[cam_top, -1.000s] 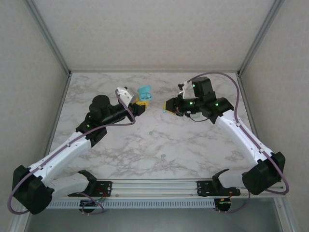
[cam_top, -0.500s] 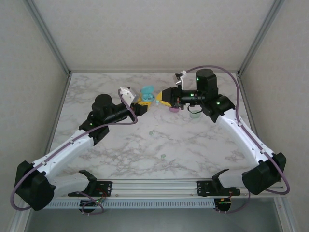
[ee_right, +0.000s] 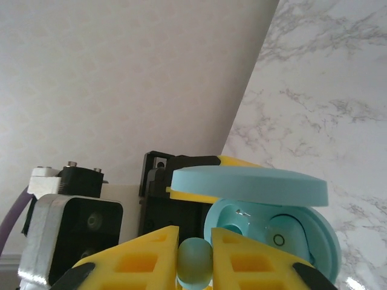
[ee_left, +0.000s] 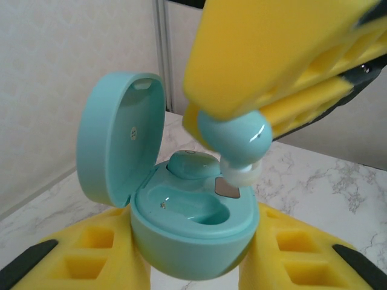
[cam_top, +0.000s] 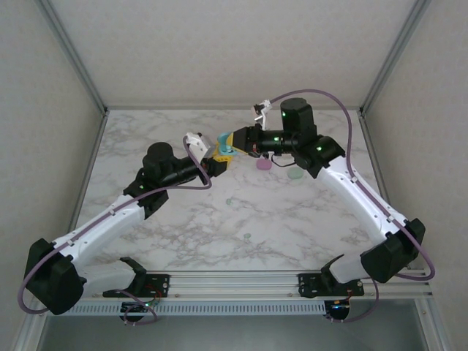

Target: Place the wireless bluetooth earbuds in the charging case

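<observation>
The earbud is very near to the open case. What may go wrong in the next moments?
1. The teal earbud in the right fingers looks off-centre over the empty socket. If it is pressed down so, it might jam on the rim or knock the seated earbud.
2. The left fingers grip the teal case low on its body, so a push could tip it or make it slip.

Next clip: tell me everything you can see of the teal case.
The teal case is a glossy, rounded plastic shell, clamped at its base in the left pincer. Its hinged lid stands open, roughly upright. Inside, one earbud sits in the far well, and the near well is empty. The right pincer holds a second teal earbud, white tip down, just over the rim. Whether it touches the case cannot be told.
</observation>
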Controlling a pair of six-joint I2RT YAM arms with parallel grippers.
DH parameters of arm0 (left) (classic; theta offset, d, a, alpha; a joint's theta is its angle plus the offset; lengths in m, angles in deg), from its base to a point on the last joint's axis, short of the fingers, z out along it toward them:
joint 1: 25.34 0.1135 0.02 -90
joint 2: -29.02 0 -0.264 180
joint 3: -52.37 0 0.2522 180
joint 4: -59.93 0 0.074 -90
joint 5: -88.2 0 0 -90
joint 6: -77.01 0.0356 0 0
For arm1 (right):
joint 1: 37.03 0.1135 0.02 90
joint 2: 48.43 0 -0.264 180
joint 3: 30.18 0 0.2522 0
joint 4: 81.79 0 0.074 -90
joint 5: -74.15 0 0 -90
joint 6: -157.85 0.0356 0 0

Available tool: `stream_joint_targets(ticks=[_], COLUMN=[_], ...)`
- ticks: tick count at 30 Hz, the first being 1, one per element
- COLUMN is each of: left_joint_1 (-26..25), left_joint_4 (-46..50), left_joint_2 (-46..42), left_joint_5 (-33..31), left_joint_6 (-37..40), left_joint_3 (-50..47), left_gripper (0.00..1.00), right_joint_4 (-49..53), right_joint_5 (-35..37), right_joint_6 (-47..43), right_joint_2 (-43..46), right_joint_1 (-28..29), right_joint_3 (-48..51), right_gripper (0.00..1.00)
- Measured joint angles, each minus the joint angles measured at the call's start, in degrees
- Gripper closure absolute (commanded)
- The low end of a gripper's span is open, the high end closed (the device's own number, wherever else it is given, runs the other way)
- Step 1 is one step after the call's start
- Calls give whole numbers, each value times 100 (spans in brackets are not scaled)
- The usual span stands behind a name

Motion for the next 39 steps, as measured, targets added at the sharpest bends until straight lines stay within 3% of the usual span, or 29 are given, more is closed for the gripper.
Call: stream_joint_targets(ticks=[23, 39], left_joint_1=[-9, -15], left_joint_4=[-15, -2], left_joint_2=[11, 28], left_joint_5=[-4, -4], left_joint_6=[-7, -72], left_joint_3=[0, 0], left_gripper=[72, 72], right_joint_4=[-144, 549], right_joint_5=[391, 826], right_joint_6=[61, -297], right_joint_2=[-107, -188], right_joint_1=[195, 323], right_joint_3=[-2, -354], right_gripper=[81, 77])
